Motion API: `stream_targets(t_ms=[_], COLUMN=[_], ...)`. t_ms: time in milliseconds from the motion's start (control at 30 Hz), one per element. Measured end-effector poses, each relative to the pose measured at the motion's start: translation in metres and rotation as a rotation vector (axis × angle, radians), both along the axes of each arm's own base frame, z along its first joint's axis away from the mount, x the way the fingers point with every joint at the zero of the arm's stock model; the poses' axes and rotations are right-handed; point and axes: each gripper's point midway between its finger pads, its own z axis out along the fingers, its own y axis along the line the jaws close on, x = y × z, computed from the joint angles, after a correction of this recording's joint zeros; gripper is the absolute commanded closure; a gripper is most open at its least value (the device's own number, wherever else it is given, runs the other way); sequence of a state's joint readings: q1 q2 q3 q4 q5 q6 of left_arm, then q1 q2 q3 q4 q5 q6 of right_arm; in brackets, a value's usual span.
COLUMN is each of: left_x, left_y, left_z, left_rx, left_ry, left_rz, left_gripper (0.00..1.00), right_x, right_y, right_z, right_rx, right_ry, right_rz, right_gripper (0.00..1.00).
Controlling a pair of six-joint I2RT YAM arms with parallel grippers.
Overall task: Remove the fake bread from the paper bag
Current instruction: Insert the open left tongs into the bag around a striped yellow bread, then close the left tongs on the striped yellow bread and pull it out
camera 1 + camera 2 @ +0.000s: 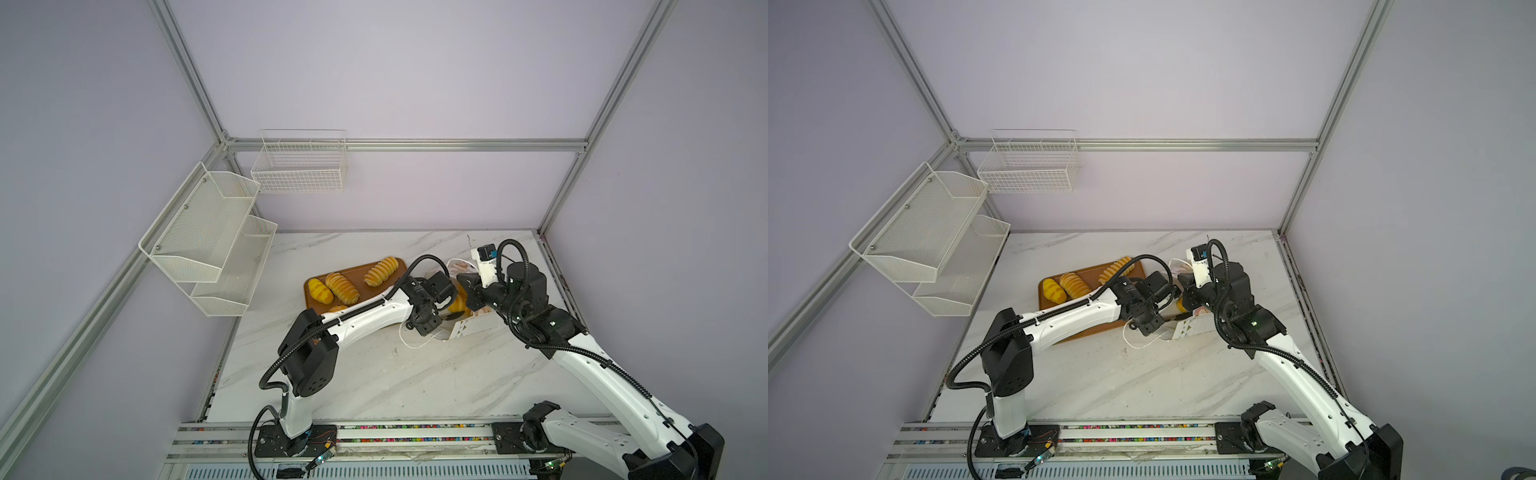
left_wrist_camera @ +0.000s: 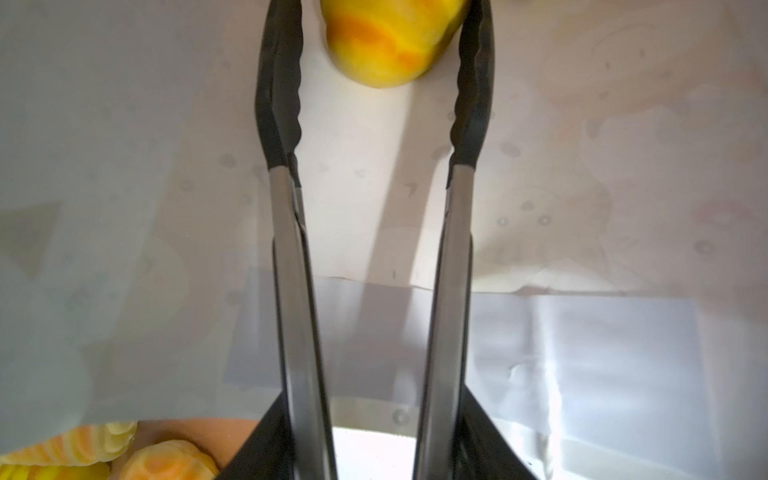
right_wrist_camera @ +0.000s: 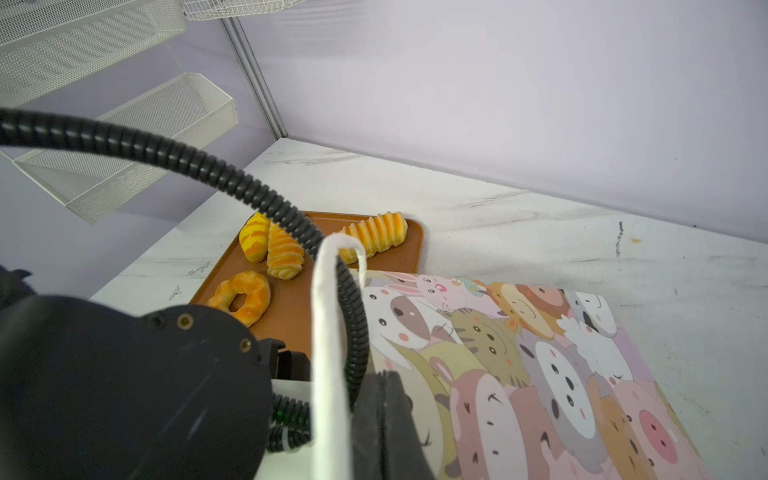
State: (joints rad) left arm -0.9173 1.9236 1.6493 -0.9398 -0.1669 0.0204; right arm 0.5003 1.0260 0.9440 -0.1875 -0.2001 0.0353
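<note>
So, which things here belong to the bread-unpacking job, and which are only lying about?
Job: golden-yellow toy bread; cartoon-animal printed paper bag; steel tongs with black tips; brown rectangular tray.
Lying about: white two-tier mesh shelf; white wire basket.

The fake bread and the tips of the tongs run off the edge, so whether it is gripped is unclear. The arms hide most of the paper bag.

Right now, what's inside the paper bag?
One golden-yellow toy pastry sits between the black tips of the tongs reaching into the paper bag. Part of its inside is hidden in every view, so more bread cannot be ruled out.
</note>
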Motion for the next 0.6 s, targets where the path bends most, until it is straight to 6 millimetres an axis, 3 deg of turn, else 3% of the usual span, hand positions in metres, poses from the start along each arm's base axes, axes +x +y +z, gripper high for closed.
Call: stream_targets(t_ms=[267, 433, 600], left_x=[0.000, -0.001, -0.004], left_y=[-0.004, 0.003, 0.015], left_z=[-0.006, 0.008, 0.030], left_rx=[0.001, -0.002, -0.005], left_ry=[0.008, -0.013, -0.040], left_rz=[-0.009, -0.002, 0.014], left_gripper=[0.77, 0.89, 0.92], right_x=[0.001, 0.002, 0.002], right_y=[0.000, 0.001, 0.001], right_z=[-0.002, -0.006, -0.010], right_rx=[-0.002, -0.005, -0.017], right_ry=[-0.003, -0.011, -0.019], right_rz=[0.001, 0.004, 0.009], right_gripper=[1.00, 1.00, 1.00])
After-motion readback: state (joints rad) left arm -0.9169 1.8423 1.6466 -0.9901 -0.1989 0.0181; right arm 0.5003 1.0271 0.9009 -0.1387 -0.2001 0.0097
